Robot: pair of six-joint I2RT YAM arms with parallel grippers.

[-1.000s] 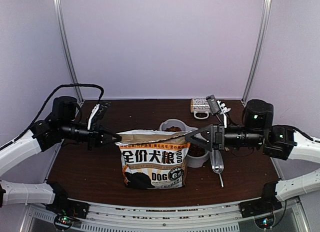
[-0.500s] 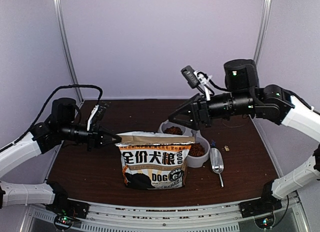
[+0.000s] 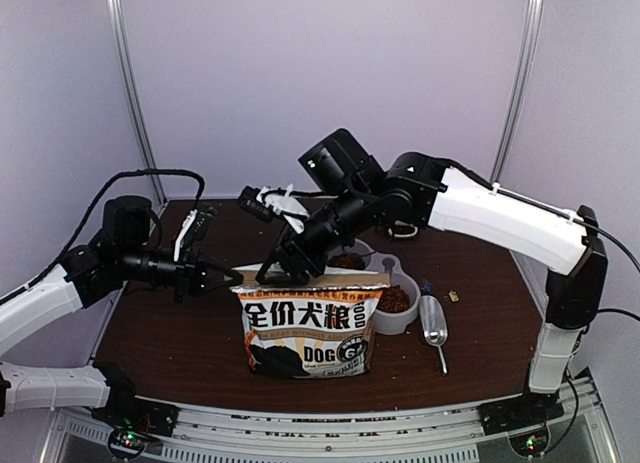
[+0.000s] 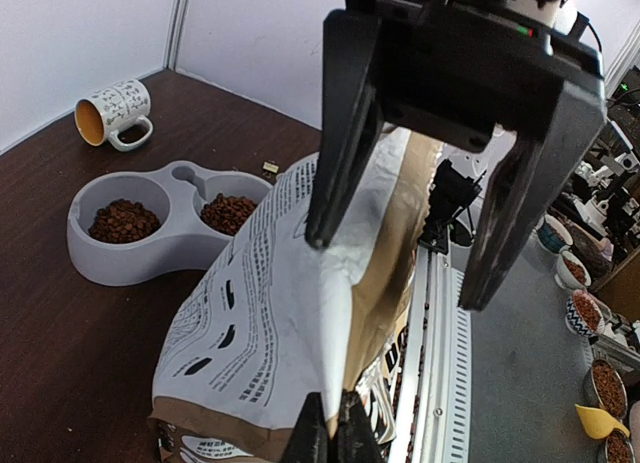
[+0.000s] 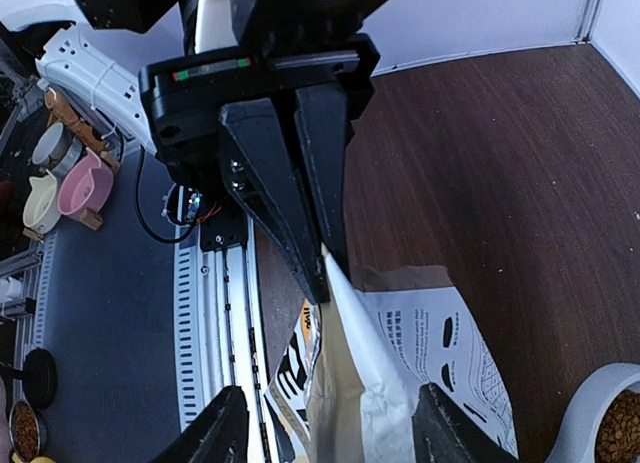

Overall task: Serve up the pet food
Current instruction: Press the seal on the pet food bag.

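I see L gripper clamped on bag corner, R gripper jaws wide over its top edge, kibble in bowl.

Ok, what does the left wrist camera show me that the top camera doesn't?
Only the left wrist view: a mug lying on its side beyond the double bowl. Only the top view: the metal scoop lying right of the bowl, and the printed front of the bag. Both: pet food in both bowl compartments, the left pincer shut on the bag's edge, and the right pincer open astride its top.
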